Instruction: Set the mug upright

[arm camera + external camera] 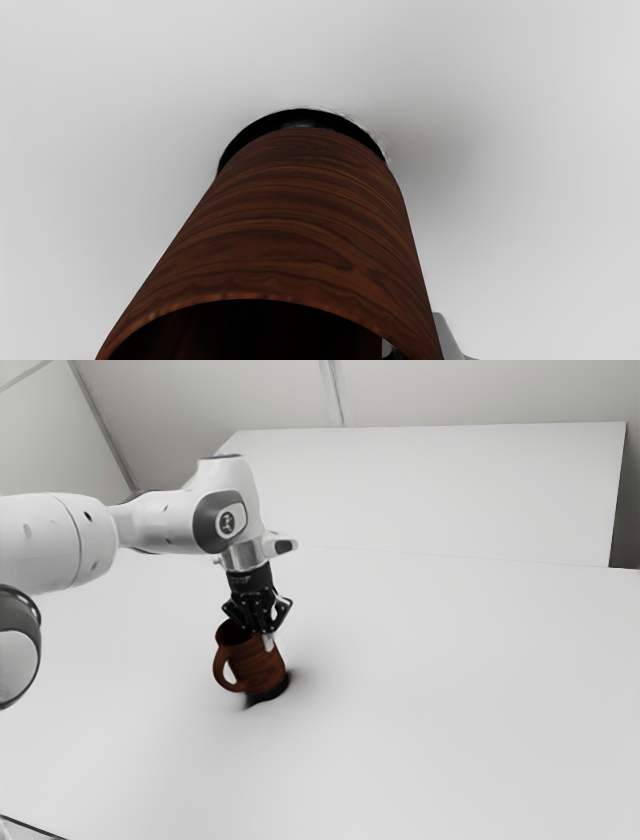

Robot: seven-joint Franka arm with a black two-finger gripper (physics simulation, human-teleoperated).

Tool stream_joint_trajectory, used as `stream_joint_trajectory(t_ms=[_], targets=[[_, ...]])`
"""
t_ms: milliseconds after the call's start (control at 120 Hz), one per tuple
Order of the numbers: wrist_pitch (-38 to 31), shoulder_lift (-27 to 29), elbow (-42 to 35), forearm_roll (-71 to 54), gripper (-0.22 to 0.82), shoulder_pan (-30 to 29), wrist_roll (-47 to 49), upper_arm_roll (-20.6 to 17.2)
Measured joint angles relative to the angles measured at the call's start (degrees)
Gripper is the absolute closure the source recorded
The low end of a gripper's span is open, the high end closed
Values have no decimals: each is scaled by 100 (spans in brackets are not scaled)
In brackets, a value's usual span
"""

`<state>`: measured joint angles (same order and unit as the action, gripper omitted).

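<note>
The brown wood-grained mug [257,665] leans in the exterior view, its open mouth up toward the view's left, its dark base low toward the right, its handle on the left side. My gripper [264,638] reaches down at the mug's rim. In the wrist view the mug [300,215] stretches away from the hand, mouth nearest, with a black band at the base. There my gripper [416,346] is shut on the mug's wall, one finger inside the mouth and the other outside. The handle is hidden in that view.
The white tabletop [430,710] spreads around the mug, with a dark shadow beside its base. A large white panel [430,490] stands at the back, and the arm comes in from the exterior view's left.
</note>
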<state>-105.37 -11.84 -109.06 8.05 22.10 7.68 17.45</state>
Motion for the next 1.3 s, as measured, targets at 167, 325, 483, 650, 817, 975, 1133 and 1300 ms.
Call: stream_joint_trajectory(t_ms=[167,325,483,650,817,975,1133,1300], targets=[[91,-162,117,-145,79,-73,300,10],[72,-227,145,-198,79,-150,516,11],[51,-270,130,-182,62,-161,675,12],[39,-238,146,-113,29,-179,776,15],[32,-76,170,112,13,-257,815,21],[30,146,323,299,6,-291,792,21],[39,450,543,211,3,-1040,766,-407],[192,699,1060,-448,1,-1382,675,-727]])
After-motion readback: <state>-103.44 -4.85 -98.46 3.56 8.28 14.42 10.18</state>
